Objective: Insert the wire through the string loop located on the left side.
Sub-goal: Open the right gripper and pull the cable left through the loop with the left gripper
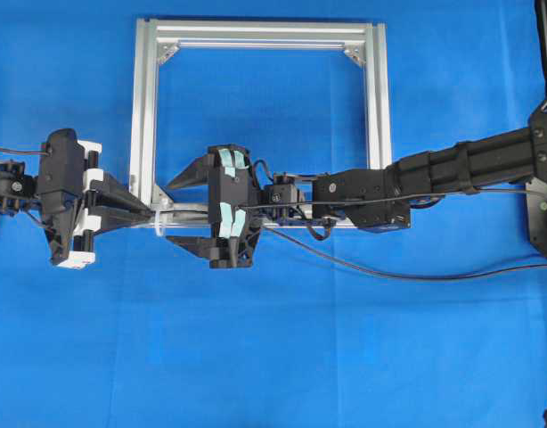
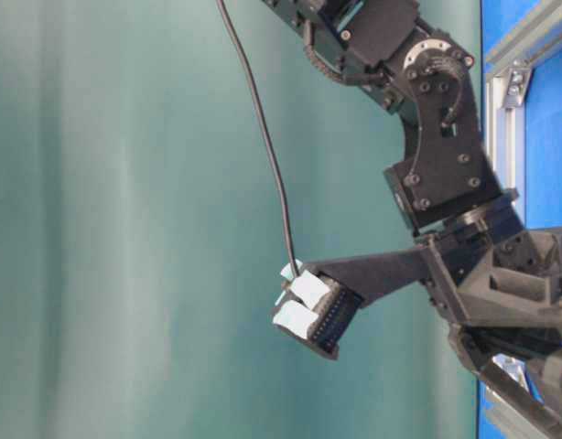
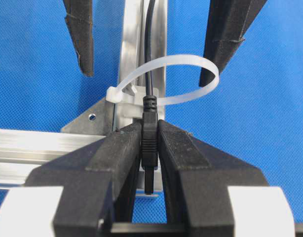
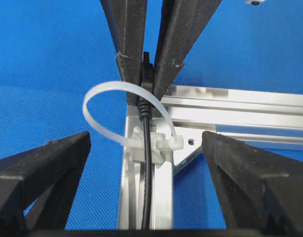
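In the overhead view, the silver frame (image 1: 260, 125) is seen lying on the blue cloth (image 1: 273, 357). At the frame's lower left corner the left gripper (image 1: 147, 214) is pressed together, its tips just beside the string loop (image 1: 159, 225). The right gripper (image 1: 183, 212) is spread wide over the frame's lower bar, and the wire (image 1: 389, 270) trails off beneath that arm, away from the frame.

In the table-level view, the wire (image 2: 263, 137) is seen hanging down to a taped finger (image 2: 310, 306) of the right gripper; the frame (image 2: 510, 82) shows at the edge.

In the left wrist view, the wire's plug (image 3: 149, 133) is pinched between the left fingers (image 3: 117, 153), just in front of the frame's corner. The cable passes through the string loop (image 3: 171, 74) and on along the frame.

In the right wrist view, the wire (image 4: 147, 158) is seen threaded through the loop (image 4: 112, 98) at the frame's corner, with the right fingers (image 4: 48, 168) spread well apart either side.
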`<state>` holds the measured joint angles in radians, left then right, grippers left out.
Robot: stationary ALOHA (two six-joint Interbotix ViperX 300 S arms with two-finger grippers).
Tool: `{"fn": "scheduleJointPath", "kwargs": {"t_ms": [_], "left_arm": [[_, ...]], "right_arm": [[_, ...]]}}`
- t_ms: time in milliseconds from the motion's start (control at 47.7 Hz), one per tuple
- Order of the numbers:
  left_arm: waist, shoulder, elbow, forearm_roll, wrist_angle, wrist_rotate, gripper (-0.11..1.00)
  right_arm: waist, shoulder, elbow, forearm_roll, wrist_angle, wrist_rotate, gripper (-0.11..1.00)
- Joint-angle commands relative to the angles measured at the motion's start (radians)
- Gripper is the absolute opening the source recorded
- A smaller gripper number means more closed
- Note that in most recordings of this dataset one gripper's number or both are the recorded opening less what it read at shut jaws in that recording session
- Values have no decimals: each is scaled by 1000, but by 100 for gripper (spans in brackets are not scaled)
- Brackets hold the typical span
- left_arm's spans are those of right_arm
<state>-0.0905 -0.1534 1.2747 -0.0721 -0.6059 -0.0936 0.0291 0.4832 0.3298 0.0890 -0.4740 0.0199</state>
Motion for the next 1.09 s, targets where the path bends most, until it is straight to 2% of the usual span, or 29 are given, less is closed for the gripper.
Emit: {"fn": "scheduleJointPath", "kwargs": {"t_ms": [0, 231, 419, 629, 796, 943, 1069], "left_arm": [[-2, -15, -6, 2, -3, 2, 8], [-2, -132, 54, 2, 49, -14, 8], [-3, -305, 95, -2, 161, -35, 8], [-3, -528, 101, -3, 370, -71, 8], [-3, -716, 95, -3, 517, -71, 8], [-2, -900, 69, 0, 696, -69, 8], [9, -1009, 41, 3, 821, -71, 8]], "right_arm": [[2, -26, -15, 3, -3, 2, 94], [2, -34, 2, 3, -3, 5, 94], [2, -43, 15, 3, -3, 5, 94], [2, -46, 18, 3, -3, 6, 94], [2, -46, 18, 3, -6, 6, 94], [2, -49, 18, 3, -8, 6, 94], [2, -52, 17, 3, -6, 6, 94]]}}
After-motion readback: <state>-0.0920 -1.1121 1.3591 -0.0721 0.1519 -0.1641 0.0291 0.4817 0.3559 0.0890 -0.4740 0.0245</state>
